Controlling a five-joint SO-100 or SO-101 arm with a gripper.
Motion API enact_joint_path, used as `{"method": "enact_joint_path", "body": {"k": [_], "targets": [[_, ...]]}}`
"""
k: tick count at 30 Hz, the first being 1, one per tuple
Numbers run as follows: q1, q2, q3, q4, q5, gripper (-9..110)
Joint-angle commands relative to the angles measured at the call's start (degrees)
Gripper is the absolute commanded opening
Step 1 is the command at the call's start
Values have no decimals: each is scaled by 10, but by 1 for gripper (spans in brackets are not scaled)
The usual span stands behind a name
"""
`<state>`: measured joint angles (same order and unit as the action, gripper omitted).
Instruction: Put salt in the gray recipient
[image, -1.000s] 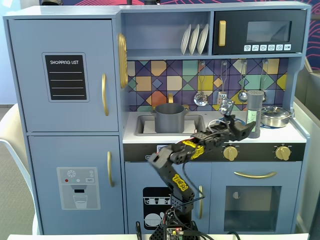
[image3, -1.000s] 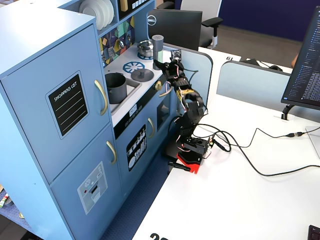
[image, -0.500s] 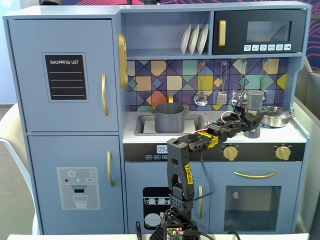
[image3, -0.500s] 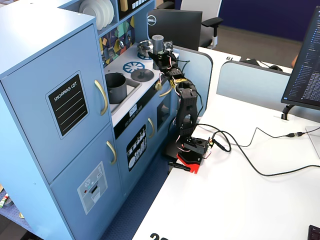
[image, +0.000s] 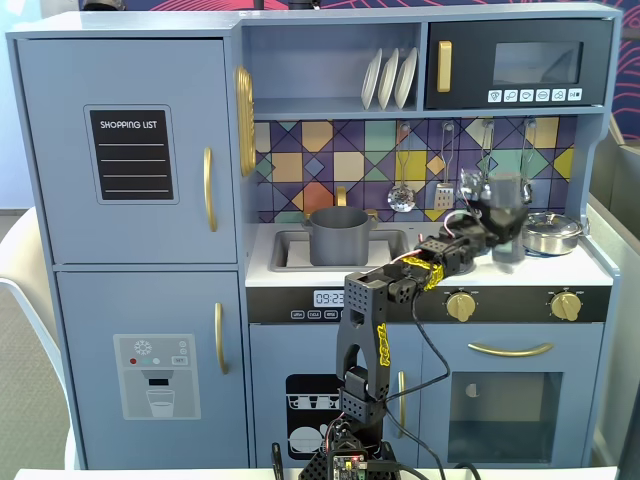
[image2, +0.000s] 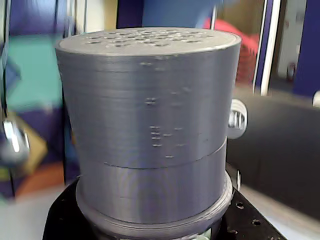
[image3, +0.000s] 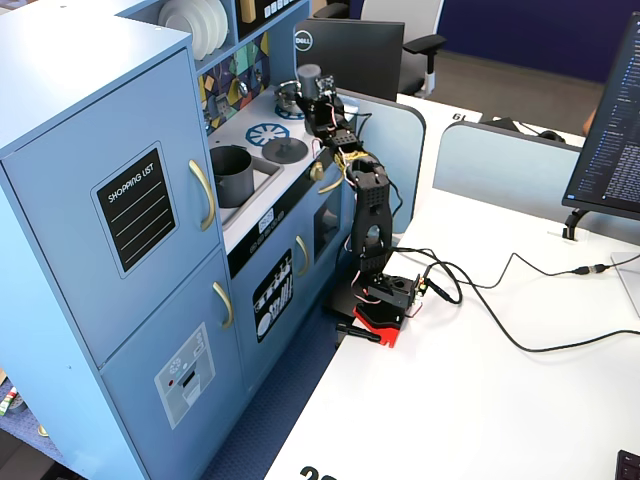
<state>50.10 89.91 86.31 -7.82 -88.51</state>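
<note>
The salt (image: 507, 212) is a tall dark-gray shaker with a lighter cap, standing upright and slightly blurred just above the right end of the counter. My gripper (image: 493, 225) is shut on its middle from the left. In the wrist view the salt's cap (image2: 150, 110) fills the picture, with black jaw parts hugging its base. The other fixed view shows the salt (image3: 308, 80) held at the arm's tip by my gripper (image3: 314, 102). The gray recipient (image: 340, 237), a matte dark-gray pot, sits in the sink (image: 290, 250) to the left; it also shows as the pot (image3: 232, 175).
A shiny steel pan (image: 552, 232) sits at the counter's far right, just behind the salt. Utensils (image: 402, 195) hang on the tiled back wall. A flat gray lid (image3: 285, 150) lies on the stove between sink and salt. The microwave shelf (image: 515, 112) overhangs the counter.
The arm has stretched right and up to the salt and closed on it. The salt now sits a little higher and further left than before.
</note>
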Motion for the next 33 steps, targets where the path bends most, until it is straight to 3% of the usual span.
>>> {"method": "enact_joint_path", "body": {"k": [1, 12, 19, 23, 33], "targets": [[-19, 20, -103, 1, -23, 0], [-138, 113, -59, 32, -150, 0], [-225, 179, -55, 78, -152, 0], [-284, 236, -53, 124, -49, 0], [-432, 379, -9, 313, 398, 0]]}}
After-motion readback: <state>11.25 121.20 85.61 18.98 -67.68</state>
